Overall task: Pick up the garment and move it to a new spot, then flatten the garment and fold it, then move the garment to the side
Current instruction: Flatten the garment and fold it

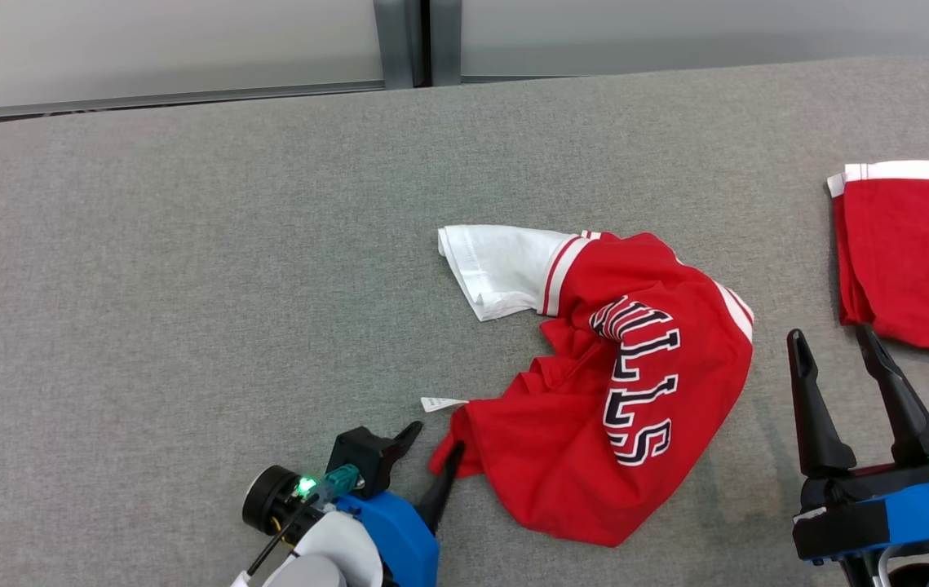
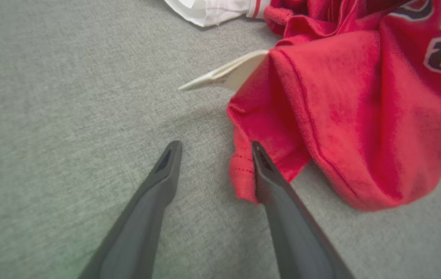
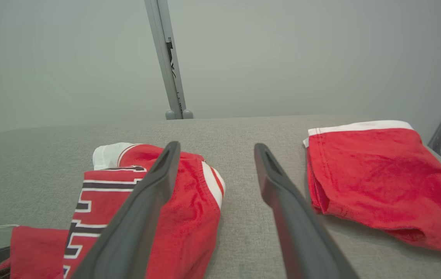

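Observation:
The garment [image 1: 635, 391] is a crumpled red shirt with a white sleeve and dark lettering, lying mid-table; it also appears in the left wrist view [image 2: 359, 116] and the right wrist view [image 3: 189, 209]. My left gripper [image 1: 438, 436] is open at the shirt's lower-left corner. In the left wrist view [image 2: 214, 145] one fingertip [image 2: 261, 162] rests against that red corner, and the other stands on bare cloth. My right gripper [image 1: 829, 334] is open and empty, just right of the shirt, seen in the right wrist view [image 3: 216, 145] hovering above the table.
A second red garment [image 1: 913, 253] with a white band lies folded at the table's right edge, also in the right wrist view [image 3: 379, 174]. A white tag [image 1: 441, 403] sticks out from the shirt near my left gripper. The grey table [image 1: 187, 285] stretches bare leftward.

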`<state>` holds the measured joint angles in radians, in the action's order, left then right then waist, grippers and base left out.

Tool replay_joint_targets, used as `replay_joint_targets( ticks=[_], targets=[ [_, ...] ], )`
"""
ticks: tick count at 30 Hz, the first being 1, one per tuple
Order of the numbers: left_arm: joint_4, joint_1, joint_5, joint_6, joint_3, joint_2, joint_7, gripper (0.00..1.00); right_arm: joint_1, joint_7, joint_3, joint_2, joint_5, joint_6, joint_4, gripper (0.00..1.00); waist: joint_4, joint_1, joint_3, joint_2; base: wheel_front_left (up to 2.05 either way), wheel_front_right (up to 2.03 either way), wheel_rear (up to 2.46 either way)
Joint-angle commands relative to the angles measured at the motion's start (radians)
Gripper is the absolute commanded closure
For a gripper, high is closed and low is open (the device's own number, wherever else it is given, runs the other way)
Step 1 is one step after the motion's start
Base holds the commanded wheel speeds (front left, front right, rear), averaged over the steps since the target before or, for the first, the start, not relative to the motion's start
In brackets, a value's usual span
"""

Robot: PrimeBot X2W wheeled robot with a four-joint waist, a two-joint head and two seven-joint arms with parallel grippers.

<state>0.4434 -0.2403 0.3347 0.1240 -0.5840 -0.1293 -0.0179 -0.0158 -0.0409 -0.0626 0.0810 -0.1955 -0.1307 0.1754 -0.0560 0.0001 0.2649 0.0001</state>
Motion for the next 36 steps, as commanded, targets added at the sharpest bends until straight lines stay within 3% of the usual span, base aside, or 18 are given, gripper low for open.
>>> replay_joint_targets(
  ticks=[1,9,18,25,31,36],
  targets=[
    [0.034,-0.020,0.019,0.008,-0.024,-0.007,-0.026,1.00,0.016,-0.006,-0.004,-0.003,-0.005,0.000,-0.006,0.00,-0.003,-0.0001,0.001,-0.0001,0.00,0.00,0.00],
    [-0.006,-0.084,0.003,-0.009,-0.044,-0.053,0.042,1.00,0.019,-0.016,-0.021,-0.007,-0.006,0.000,-0.013,0.00,0.005,-0.0001,-0.013,-0.0001,0.00,0.00,0.00],
    [-0.243,-0.140,-0.080,-0.133,0.047,-0.138,0.208,1.00,0.011,-0.023,-0.041,-0.013,-0.010,0.000,-0.026,0.00,0.022,-0.0001,-0.048,-0.0001,0.00,0.00,0.00],
    [-0.406,-0.083,-0.107,-0.249,0.145,-0.217,0.225,1.00,0.000,-0.023,-0.043,-0.019,-0.016,0.000,-0.030,0.00,0.024,-0.0001,-0.058,-0.0001,0.00,0.00,0.00],
    [-0.410,0.056,-0.066,-0.352,0.247,-0.264,0.211,1.00,0.004,-0.024,-0.042,-0.023,-0.024,0.000,-0.038,0.00,0.028,-0.0001,-0.044,-0.0001,0.00,0.00,0.00],
    [-0.333,0.184,0.004,-0.379,0.277,-0.243,0.204,1.00,0.016,-0.020,-0.040,-0.024,-0.024,0.000,-0.045,0.00,0.036,-0.0001,-0.033,-0.0001,0.00,0.00,0.00]
  ],
)
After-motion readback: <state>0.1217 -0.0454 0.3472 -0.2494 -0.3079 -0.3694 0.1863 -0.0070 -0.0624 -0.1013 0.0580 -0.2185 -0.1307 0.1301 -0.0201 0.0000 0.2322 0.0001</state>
